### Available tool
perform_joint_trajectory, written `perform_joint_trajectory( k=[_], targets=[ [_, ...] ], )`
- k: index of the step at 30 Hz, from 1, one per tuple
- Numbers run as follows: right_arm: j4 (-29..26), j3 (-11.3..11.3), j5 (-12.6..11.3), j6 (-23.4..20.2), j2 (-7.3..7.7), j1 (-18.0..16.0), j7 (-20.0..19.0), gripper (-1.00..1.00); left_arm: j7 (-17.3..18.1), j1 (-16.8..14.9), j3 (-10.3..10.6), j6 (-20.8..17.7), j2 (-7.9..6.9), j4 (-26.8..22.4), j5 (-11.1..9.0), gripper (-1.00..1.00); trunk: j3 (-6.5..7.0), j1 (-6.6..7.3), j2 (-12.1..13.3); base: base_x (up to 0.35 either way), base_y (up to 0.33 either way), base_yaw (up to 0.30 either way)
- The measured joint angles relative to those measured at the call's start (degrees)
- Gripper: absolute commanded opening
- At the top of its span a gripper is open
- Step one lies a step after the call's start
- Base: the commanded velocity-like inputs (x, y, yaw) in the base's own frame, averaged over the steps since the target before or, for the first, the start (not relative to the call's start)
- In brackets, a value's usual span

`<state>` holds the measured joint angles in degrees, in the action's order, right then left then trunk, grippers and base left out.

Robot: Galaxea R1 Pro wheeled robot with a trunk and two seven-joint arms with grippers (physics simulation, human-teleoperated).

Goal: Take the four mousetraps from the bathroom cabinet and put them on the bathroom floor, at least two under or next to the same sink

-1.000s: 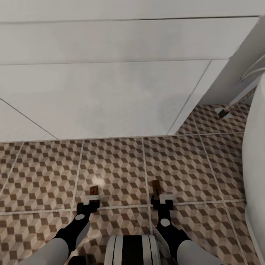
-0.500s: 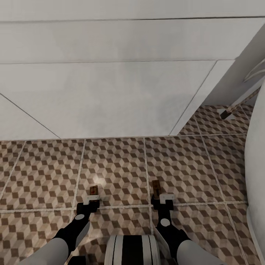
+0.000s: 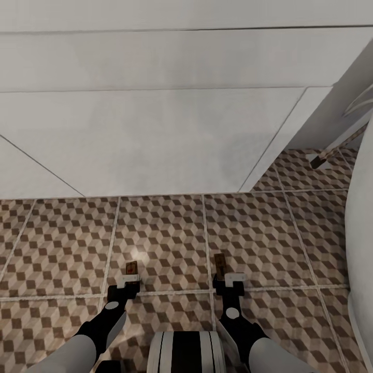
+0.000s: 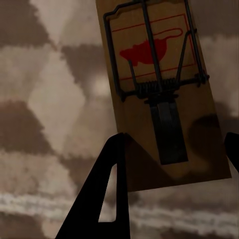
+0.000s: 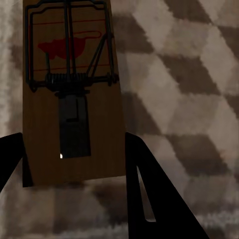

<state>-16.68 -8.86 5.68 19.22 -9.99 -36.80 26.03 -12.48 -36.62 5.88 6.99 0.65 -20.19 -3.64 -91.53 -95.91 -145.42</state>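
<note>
You are looking down at the bathroom floor (image 3: 166,233), made of little brown, beige and white cube shapes with thin pale lines between the tiles. Past it stands the bathroom sink (image 3: 155,140), a big smooth white box with a plain flat front. A round white tub (image 3: 362,233) curves in at the right edge.

Your left gripper (image 3: 128,284) holds a mousetrap (image 3: 131,268), a flat tan wooden board with dark wire, a coiled spring and a red mouse picture. In the left wrist view, the two black fingers (image 4: 107,199) squeeze the near end of the board (image 4: 164,99).

Your right gripper (image 3: 228,282) holds another mousetrap (image 3: 220,265) the same way. Its dark fingers (image 5: 149,194) pinch both long edges of that board (image 5: 74,94). Both traps hang over the tiles, near the sink's front.
</note>
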Motion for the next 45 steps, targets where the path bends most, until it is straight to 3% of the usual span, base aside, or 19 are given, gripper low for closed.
perform_joint_trajectory(
  k=[15, 23, 27, 31, 37, 45],
  targets=[
    [-0.01, 0.05, -0.19, -0.01, 0.0, 0.0, -1.3, -1.0, 0.01, 0.0, 0.14, 0.02, 0.01, -0.02, 0.04, -1.0, 0.0, 0.0, 0.0, 0.002, 0.0, 0.105],
    [0.53, 0.2, -0.22, 0.48, 0.0, 0.01, -11.16, -1.0, -0.02, -0.01, 0.17, -0.18, -0.01, 0.05, 0.09, -1.0, 0.0, 0.0, 0.0, 0.0, 0.0, 0.008],
    [1.06, 0.33, -0.52, 0.5, 0.0, -0.01, -13.53, -1.0, -0.45, -0.02, 0.36, -0.58, 0.01, 0.24, -0.05, -1.0, 0.0, 0.0, 0.0, 0.0, 0.0, 0.0],
    [1.95, 0.48, -0.59, 0.58, 0.0, 0.0, -14.1, -1.0, -1.18, -0.04, 0.46, -1.57, 0.06, 0.33, 0.0, -1.0, 0.01, 0.01, 0.0, 0.0, 0.0, 0.0],
    [5.46, 0.64, -0.63, 0.66, 0.0, 0.01, -14.14, -1.0, -1.85, -0.02, 0.53, -6.47, 0.03, -2.02, 0.16, -1.0, 0.0, 0.01, -0.01, 0.0, 0.0, 0.0],
    [6.82, 0.94, -0.69, 0.7, 0.0, 0.01, -13.86, -1.0, -1.9, -0.02, 0.64, -7.39, -0.04, -2.47, 0.05, -1.0, 0.0, 0.01, -0.01, 0.0, 0.0, 0.0]
  ],
)
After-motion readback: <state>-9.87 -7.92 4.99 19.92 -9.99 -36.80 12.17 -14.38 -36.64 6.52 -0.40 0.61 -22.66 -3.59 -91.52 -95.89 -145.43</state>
